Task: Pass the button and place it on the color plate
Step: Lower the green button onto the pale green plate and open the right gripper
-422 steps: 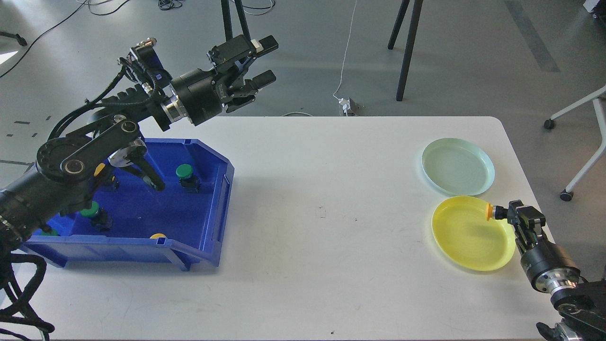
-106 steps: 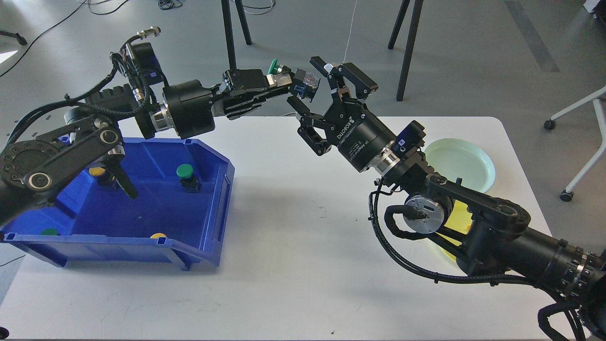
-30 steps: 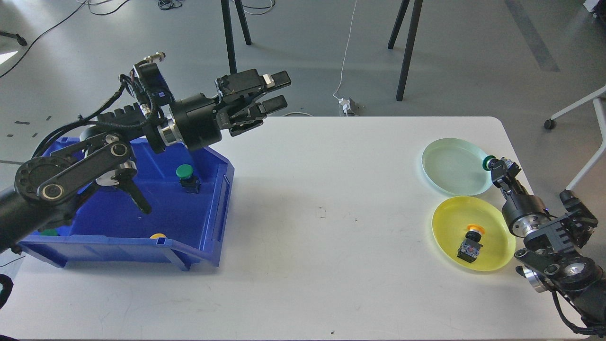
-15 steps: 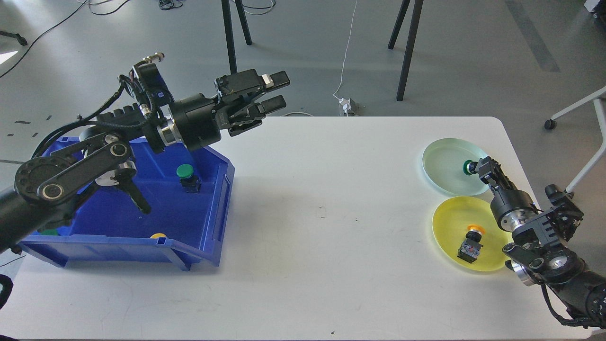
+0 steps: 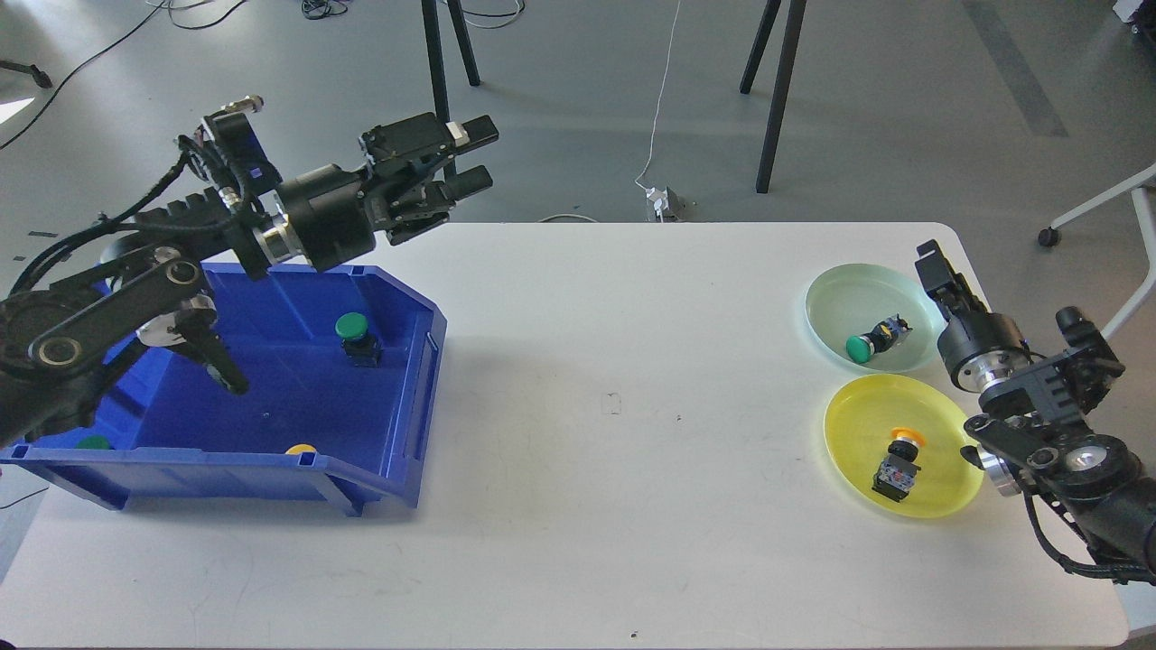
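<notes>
A green-capped button [image 5: 869,341] lies on its side in the pale green plate [image 5: 835,289] at the right. An orange-capped button [image 5: 899,462] lies in the yellow plate [image 5: 858,415] in front of it. My right gripper [image 5: 935,266] is open and empty, raised just above the right rim of the green plate and clear of the button. My left gripper [image 5: 471,158] is open and empty, held high beyond the back edge of the table above the blue bin [image 5: 402,406]. A green button [image 5: 354,332] stands in the bin.
More caps show in the bin, a yellow one [image 5: 301,449] at the front wall and a green one [image 5: 93,442] at the left. My left arm's links hang over the bin's left half. A bare white tabletop [image 5: 614,406] lies between bin and plates.
My right gripper let go of the green button, which now lies in the green plate, and drew back up to the right. My left arm swung a little to the left.
</notes>
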`<state>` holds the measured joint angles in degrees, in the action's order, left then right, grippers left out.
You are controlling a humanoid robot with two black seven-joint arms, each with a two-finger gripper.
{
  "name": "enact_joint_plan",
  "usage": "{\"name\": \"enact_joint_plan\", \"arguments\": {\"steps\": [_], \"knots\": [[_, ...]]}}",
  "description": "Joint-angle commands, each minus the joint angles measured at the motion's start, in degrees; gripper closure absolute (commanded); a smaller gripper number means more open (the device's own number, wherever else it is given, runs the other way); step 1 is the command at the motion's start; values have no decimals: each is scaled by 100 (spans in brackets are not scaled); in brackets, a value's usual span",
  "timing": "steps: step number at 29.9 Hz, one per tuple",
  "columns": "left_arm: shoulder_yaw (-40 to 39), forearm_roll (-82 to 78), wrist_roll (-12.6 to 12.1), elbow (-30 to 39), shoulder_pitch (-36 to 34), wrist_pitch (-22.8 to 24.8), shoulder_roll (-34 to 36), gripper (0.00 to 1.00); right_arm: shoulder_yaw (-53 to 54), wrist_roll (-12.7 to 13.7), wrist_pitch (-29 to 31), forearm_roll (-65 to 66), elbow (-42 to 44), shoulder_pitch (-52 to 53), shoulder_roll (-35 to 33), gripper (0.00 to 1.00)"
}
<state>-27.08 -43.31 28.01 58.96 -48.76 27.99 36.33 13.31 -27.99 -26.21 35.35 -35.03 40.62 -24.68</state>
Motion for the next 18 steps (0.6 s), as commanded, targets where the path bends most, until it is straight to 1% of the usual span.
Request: {"name": "enact_joint_plan", "arguments": {"steps": [1, 4, 5, 7, 8, 11, 13, 16, 18], "knots": [[1, 805, -1, -349, 7, 1, 435, 20, 872, -1, 737, -229, -1362, 104, -729, 22], [-25, 1245, -1, -683, -2, 1, 533, 20, 1813, -1, 1704, -572, -2163, 78, -1003, 21], [-60, 1360, -1, -797, -2, 1, 541, 19, 2094, -1, 2046, -660, -2331, 61, -1012, 20], [-148, 1527, -1, -956, -2, 1, 550, 19, 2404, -1, 2548, -775, -2543, 60, -977, 17], [-183, 1597, -1, -1017, 7, 1, 568, 19, 2483, -1, 2742, -836, -2622, 69, -959, 16], [-210, 1860, -1, -1193, 77, 1, 726, 18, 2554, -1, 3165, -977, -2781, 139, -933, 6], [-210, 2037, -1, -1272, 182, 1, 744, 16, 2554, -1, 3586, -1458, -2868, 183, -907, 5], [-210, 2073, -1, -1466, 253, 1, 726, 14, 2616, -1, 4464, -2574, -3123, 183, -915, 4], [-210, 2073, -1, -1528, 270, 1, 700, 13, 2625, -1, 4826, -2997, -3176, 192, -907, 4]]}}
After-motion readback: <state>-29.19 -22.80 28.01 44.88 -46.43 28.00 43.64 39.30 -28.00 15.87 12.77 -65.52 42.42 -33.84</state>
